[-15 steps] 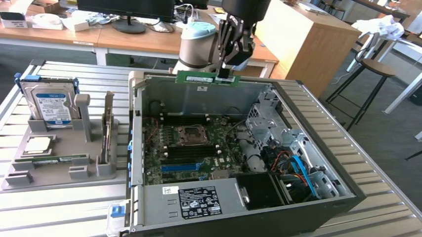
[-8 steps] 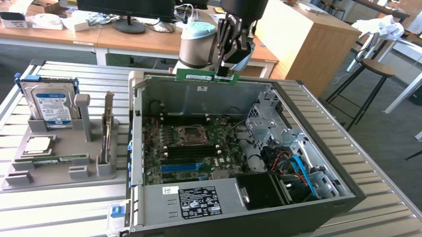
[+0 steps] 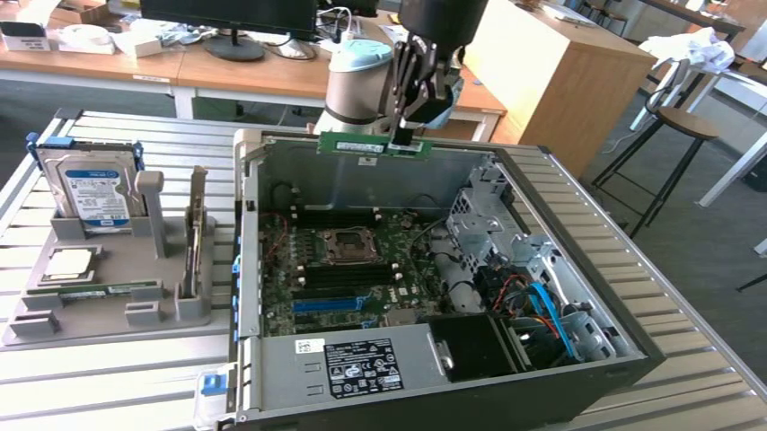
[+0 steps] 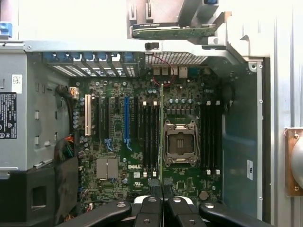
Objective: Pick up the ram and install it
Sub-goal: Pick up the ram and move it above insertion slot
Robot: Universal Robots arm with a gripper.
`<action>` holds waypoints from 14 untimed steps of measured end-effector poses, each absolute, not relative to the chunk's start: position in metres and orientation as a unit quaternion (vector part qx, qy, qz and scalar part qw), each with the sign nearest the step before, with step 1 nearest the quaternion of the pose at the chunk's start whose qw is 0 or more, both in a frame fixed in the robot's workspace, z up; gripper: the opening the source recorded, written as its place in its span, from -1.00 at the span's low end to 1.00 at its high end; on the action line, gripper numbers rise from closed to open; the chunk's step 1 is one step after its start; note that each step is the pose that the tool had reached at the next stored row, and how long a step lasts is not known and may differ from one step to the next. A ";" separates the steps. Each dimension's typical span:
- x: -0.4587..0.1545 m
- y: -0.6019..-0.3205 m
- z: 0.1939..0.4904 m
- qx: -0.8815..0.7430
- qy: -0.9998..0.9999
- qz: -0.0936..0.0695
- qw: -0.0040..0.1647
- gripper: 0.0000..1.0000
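The ram (image 3: 365, 145) is clamped in the gripper (image 3: 408, 137) and is held level above the open computer case (image 3: 348, 184).

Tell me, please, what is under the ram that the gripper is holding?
The open computer case: its motherboard, with dark memory slots and the empty processor socket. The ram, seen edge-on, covers a thin strip of board beside the socket.

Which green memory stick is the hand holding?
The ram above the open computer case, pinched in the hand; the other green stick stands on edge in the grey tray on the exterior view's left.
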State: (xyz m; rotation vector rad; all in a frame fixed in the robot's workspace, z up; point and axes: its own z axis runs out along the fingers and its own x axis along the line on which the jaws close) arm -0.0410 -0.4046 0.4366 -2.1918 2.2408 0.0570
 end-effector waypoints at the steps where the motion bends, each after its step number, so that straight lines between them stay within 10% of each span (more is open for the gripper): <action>1: -0.041 -0.405 0.435 -0.699 0.715 0.018 0.003 -0.77; 14: -0.041 -0.405 0.411 -0.699 0.715 0.018 0.003 -0.77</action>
